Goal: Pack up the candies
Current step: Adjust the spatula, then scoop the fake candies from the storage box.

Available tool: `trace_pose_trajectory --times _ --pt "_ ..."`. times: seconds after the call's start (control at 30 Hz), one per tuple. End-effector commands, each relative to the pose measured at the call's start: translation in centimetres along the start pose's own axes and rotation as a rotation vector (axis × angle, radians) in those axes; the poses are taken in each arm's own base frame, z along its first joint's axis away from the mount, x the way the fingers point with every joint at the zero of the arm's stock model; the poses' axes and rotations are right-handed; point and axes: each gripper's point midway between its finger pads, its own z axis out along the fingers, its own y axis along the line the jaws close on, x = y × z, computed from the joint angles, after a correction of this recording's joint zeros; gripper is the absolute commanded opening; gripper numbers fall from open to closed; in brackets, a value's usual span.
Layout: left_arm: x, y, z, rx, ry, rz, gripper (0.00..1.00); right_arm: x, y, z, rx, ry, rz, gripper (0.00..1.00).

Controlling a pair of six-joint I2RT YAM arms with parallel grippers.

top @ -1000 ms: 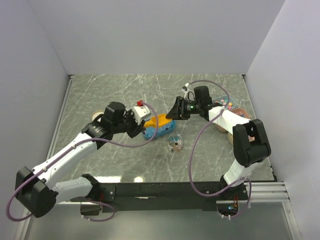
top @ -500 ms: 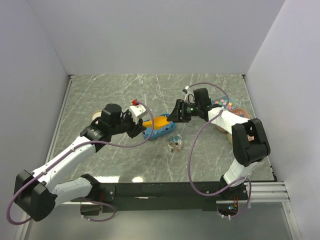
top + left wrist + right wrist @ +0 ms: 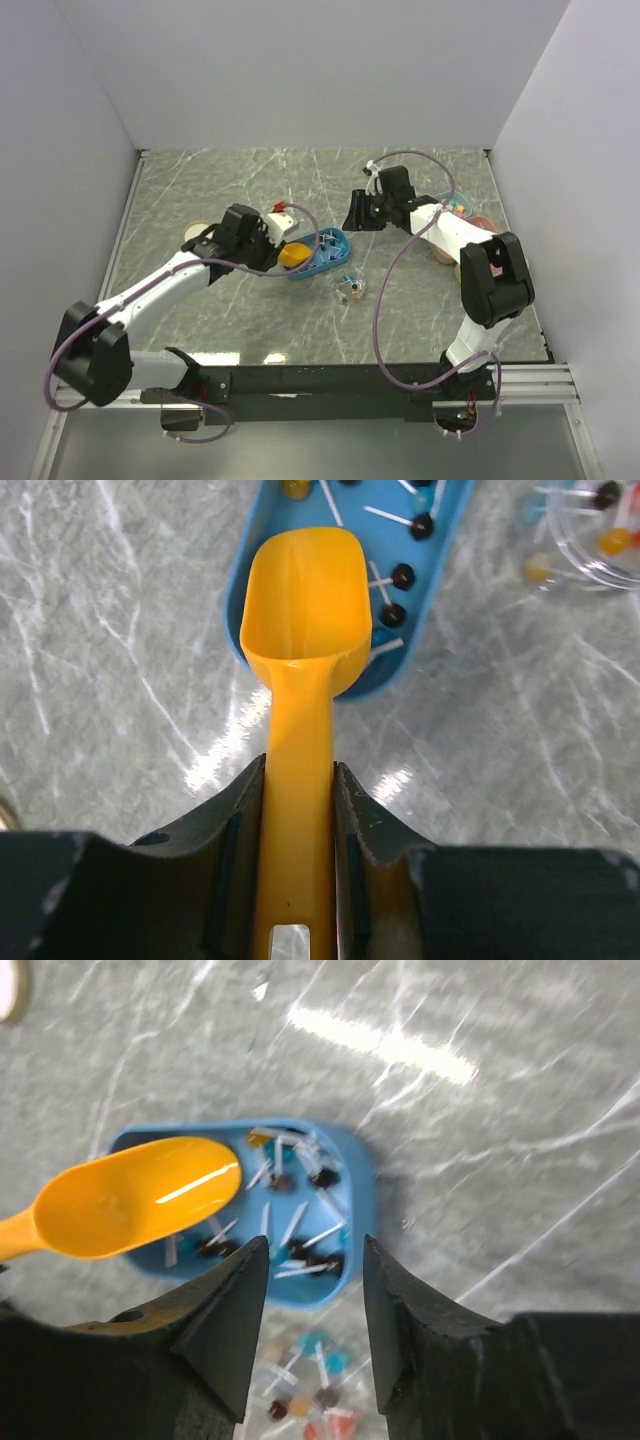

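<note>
The candies (image 3: 300,1222), small dark and blue balls on white sticks, lie in a shallow blue tray (image 3: 330,240) mid-table. More of them sit in a small clear cup (image 3: 350,290) in front of the tray. My left gripper (image 3: 300,770) is shut on the handle of an orange scoop (image 3: 305,600). The scoop's empty bowl hangs over the tray's left end (image 3: 245,580). My right gripper (image 3: 315,1245) hovers open above the tray's right side (image 3: 358,1175) and holds nothing. Between its fingers the clear cup (image 3: 315,1390) shows below.
At the right edge stand a tray of pastel sweets (image 3: 456,207) and two tan bowls (image 3: 484,224). A tan disc (image 3: 195,232) lies left of my left gripper (image 3: 268,250). My right gripper (image 3: 354,214) is behind the blue tray.
The left arm has pulled the scoop leftward, from the tray's middle to its left end. The right gripper has drawn back from the tray's right end, and its jaws have narrowed a little.
</note>
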Motion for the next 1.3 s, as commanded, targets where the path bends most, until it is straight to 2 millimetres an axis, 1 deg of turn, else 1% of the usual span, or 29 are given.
trace_pose_trajectory --times 0.0,0.03,0.07,0.13,0.17,0.2,0.33,0.47,0.57,0.6,0.67,0.7,0.8,1.0,1.07,1.2,1.27 --pt "-1.8 1.7 -0.2 -0.06 0.009 0.033 0.01 -1.0 -1.1 1.3 0.087 -0.013 -0.073 0.49" --pt "-2.0 1.8 0.0 -0.06 0.015 0.032 0.01 -1.2 -1.0 1.4 0.094 -0.011 -0.083 0.48" --pt "-2.0 1.9 0.2 -0.059 0.025 0.032 0.01 -0.7 -1.1 2.0 0.11 0.008 -0.095 0.47" --pt "-2.0 2.2 0.5 -0.068 0.046 0.036 0.01 -0.7 -1.3 2.5 0.138 0.018 -0.123 0.46" --pt "-2.0 2.4 0.6 -0.072 0.054 0.036 0.01 -0.4 -1.5 2.9 0.152 0.029 -0.131 0.46" --pt "-1.7 2.3 0.6 -0.069 0.07 0.037 0.01 -0.3 -1.3 3.1 0.152 0.035 -0.148 0.45" --pt "-2.2 2.3 0.7 -0.058 0.069 0.049 0.01 0.3 -1.2 4.2 0.181 0.056 -0.183 0.43" --pt "-2.3 2.3 0.8 -0.048 0.078 0.064 0.01 0.9 -1.7 5.0 0.213 0.074 -0.208 0.36" --pt "-2.3 2.1 1.1 -0.028 0.085 0.072 0.01 0.9 -1.9 5.1 0.234 0.075 -0.234 0.27" --pt "-2.3 2.0 1.2 -0.023 0.085 0.076 0.01 1.0 -1.9 5.1 0.239 0.076 -0.243 0.21" --pt "-2.2 1.9 1.3 -0.014 0.089 0.083 0.01 0.9 -2.0 5.1 0.256 0.075 -0.268 0.14" --pt "-2.1 1.8 1.4 -0.005 0.091 0.086 0.01 0.9 -2.1 5.1 0.26 0.075 -0.276 0.08" --pt "-2.1 1.7 1.4 0.008 0.1 0.099 0.01 0.8 -2.0 5.1 0.272 0.066 -0.305 0.0" --pt "-2.2 1.6 1.2 0.022 0.107 0.142 0.01 0.5 -1.4 5.0 0.277 0.044 -0.354 0.0" --pt "-2.0 1.6 1.4 0.022 0.127 0.159 0.01 0.3 -1.4 4.9 0.286 0.037 -0.369 0.0" --pt "-2.4 1.3 1.8 0.036 0.144 0.18 0.01 0.0 -0.7 4.8 0.281 0.021 -0.397 0.0" --pt "-2.1 1.2 2.2 0.034 0.169 0.189 0.01 0.0 -0.3 4.8 0.276 0.02 -0.412 0.0"
